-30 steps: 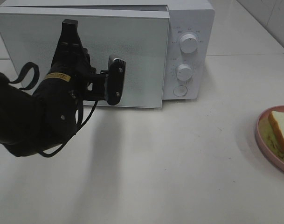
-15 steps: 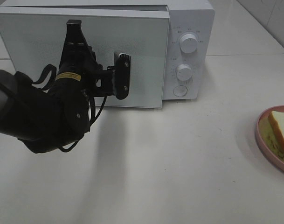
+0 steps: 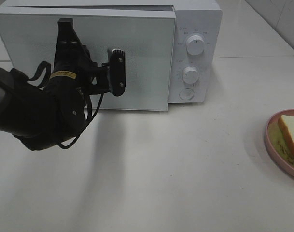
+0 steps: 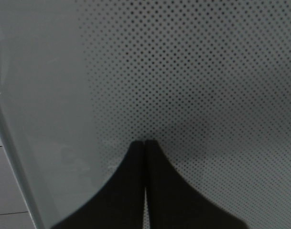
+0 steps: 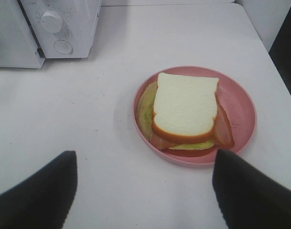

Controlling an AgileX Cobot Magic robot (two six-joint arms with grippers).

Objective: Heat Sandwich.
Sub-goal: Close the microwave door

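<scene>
In the right wrist view the right gripper [image 5: 144, 188] hangs over the white surface [image 5: 78, 124] with its two dark fingers [image 5: 37, 193] spread wide and nothing between them. Just beyond them sits the round pink plate [image 5: 242, 109], and on it lies the sandwich [image 5: 183, 107]: a pale square bread slice on top with a tan crust edge, reddish and yellow-green filling showing out from under it at the sides. In the exterior high view the same sandwich [image 3: 290, 135] and plate [image 3: 271, 141] lie at the right edge of the surface, cut off by the frame, well apart from the oven.

Farther back stands the white microwave [image 3: 197, 19], with its two round knobs [image 3: 195, 44] one above the other and a round button [image 3: 186, 94] below them. Its door [image 3: 147, 63], a pale panel covered in fine dots, looks shut or nearly so, though the angle makes that hard to judge. The left arm [image 3: 35, 116] reaches up in front of the door. The left gripper [image 4: 145, 145] has its fingers [image 4: 128, 191] pressed together, holding nothing, with the tips at or just off the dotted door panel [image 4: 193, 71]; whether they actually touch it cannot be told.
</scene>
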